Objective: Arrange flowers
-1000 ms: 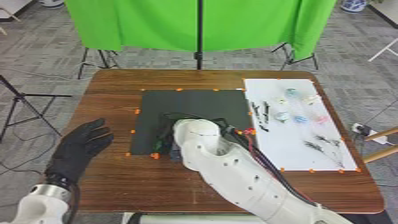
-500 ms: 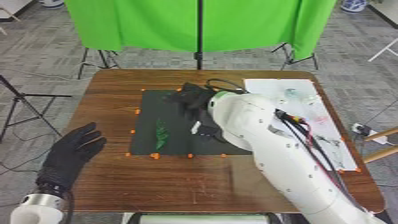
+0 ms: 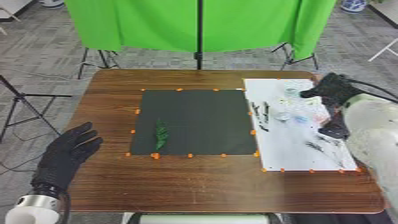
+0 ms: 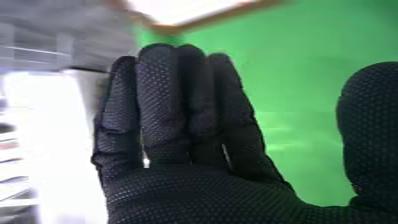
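Observation:
A green leafy sprig (image 3: 161, 135) lies on the black mat (image 3: 204, 122), toward its left side. On the white board (image 3: 277, 160) are pale flowers, a blue flower (image 3: 300, 119), thin dark sprigs (image 3: 264, 112) along the left edge and feathery dark stems (image 3: 325, 144) lower down. My right hand (image 3: 333, 92) is over the board's right edge, beside the flowers, its fingers and thumb spread apart. In the right wrist view the right hand (image 4: 191, 185) has straight fingers and holds nothing. My left hand (image 3: 67, 152) hovers over the table's left edge with relaxed fingers, away from the flowers.
Small orange markers edge the mat and board on the brown table (image 3: 204, 185). A green cloth (image 3: 142, 30) hangs on a stand behind the table. A tripod (image 3: 18, 105) stands to the left, and wooden legs (image 3: 382, 150) are at the right.
My right hand has swung from over the black mat to the right side of the white board, uncovering the green sprig on the mat. The left hand has shifted only slightly.

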Tool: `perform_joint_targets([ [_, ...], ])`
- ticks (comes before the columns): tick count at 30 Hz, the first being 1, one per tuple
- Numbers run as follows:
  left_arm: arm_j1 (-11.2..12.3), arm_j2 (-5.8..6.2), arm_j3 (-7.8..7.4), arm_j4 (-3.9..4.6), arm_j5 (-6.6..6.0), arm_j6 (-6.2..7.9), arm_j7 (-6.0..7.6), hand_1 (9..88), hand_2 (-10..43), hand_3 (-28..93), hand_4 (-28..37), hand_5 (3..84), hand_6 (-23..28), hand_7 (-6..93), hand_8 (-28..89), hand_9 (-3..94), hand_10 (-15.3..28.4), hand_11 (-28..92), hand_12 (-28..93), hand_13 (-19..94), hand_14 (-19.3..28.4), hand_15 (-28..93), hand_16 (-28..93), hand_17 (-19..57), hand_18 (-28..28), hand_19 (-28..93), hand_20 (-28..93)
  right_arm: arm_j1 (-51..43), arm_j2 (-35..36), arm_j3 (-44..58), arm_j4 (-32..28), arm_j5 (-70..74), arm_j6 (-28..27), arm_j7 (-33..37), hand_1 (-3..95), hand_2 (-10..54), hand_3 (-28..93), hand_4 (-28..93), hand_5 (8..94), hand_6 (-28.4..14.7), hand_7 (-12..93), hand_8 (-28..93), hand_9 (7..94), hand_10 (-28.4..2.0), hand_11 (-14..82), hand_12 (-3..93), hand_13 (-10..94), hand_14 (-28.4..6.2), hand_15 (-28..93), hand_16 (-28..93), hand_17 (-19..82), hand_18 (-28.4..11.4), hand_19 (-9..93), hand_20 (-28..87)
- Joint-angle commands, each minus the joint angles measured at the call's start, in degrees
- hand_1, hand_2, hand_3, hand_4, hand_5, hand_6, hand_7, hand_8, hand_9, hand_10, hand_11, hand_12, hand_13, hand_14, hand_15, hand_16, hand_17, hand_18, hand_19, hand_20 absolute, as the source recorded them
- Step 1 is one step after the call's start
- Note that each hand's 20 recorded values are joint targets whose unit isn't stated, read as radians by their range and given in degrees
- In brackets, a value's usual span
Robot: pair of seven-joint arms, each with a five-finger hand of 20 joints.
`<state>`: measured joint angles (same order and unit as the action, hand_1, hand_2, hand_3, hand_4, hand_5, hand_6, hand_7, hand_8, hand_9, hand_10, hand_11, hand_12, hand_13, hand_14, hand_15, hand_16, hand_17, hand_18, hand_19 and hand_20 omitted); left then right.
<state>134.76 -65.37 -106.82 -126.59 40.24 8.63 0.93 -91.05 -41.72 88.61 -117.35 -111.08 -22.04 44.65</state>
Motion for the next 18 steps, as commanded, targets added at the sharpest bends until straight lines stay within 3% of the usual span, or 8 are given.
perform_joint_targets([
  [1, 1.47, -0.77, 0.13, -0.35, -0.19, 0.06, 0.57, 33.3, 1.3, 72, -28.3, 38.0, 4.7, 33.6, -17, 35.9, 14.6, 37, 10, 30, 17.1, 50, -8, -4.8, 22.7, 63, -4, -15.45, 3.61, 7.51, 1.23, -5.38, -2.31, 2.5, 15.4, -9.5, 76, -28, 40.2, -11.6, 37, -15, 40.4, -18.7, 54.4, 30.1, 43, -15.0, 74, 17, 24, -20.9, 82, 27],
  [5, 1.79, -1.18, 0.02, -0.47, -0.1, 0.13, 0.53, 33.4, 1.4, 72, -28.3, 38.0, 4.8, 33.5, -17, 35.9, 14.6, 37, 10, 30, 17.0, 50, -8, -4.8, 22.7, 63, -4, -19.13, 3.77, 9.88, 1.3, -5.12, -2.76, 2.88, 16.2, -9.5, 72, -28, 40.3, -11.6, 39, -16, 40.7, -18.7, 55.9, 30.8, 44, -14.9, 74, 17, 24, -20.9, 82, 28],
  [18, 2.2, -1.05, 0.18, -0.52, -0.33, 0.3, 1.14, 33.3, 1.7, 72, -28.2, 38.1, 4.8, 33.5, -17, 35.9, 14.7, 37, 10, 30, 17.2, 50, -8, -4.8, 22.7, 63, -3, -25.92, 2.9, 13.37, 0.14, -5.21, -1.9, 0.21, 23.4, -9.5, 65, -28, 53.0, -6.3, 41, -18, 54.8, -15.4, 53.8, 30.7, 54, -12.8, 72, 20, 27, -20.2, 83, 30],
])
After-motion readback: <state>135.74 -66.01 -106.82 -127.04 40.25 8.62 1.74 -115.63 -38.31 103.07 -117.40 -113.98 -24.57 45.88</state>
